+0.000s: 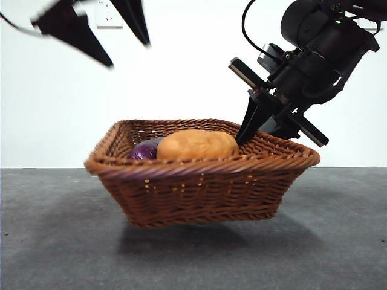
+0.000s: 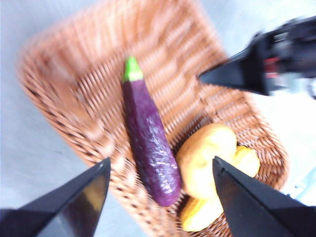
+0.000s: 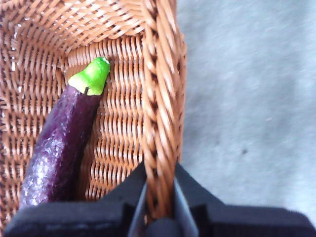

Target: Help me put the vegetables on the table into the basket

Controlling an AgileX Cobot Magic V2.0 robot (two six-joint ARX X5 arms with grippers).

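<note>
The wicker basket (image 1: pixel 199 193) hangs slightly tilted just above the table (image 1: pixel 48 241), with a shadow under it. My right gripper (image 1: pixel 251 130) is shut on its braided rim (image 3: pixel 158 98); in the right wrist view that gripper (image 3: pixel 159 200) clamps the rim from both sides. Inside lie the purple eggplant (image 2: pixel 148 148) with its green stem, the orange-brown potato (image 2: pixel 205 155) and, partly under the potato, the yellow corn cob (image 2: pixel 197 217). In the front view the potato (image 1: pixel 196 145) and eggplant (image 1: pixel 145 150) show over the rim. My left gripper (image 2: pixel 160 165) hovers open high above the basket, at the top left of the front view (image 1: pixel 129 53).
Bare grey table (image 3: pixel 247 98) lies around the basket on all sides. A white wall with a socket (image 1: pixel 109 13) stands behind. The right arm's black jaw (image 2: pixel 237 74) shows at the basket's far rim in the left wrist view.
</note>
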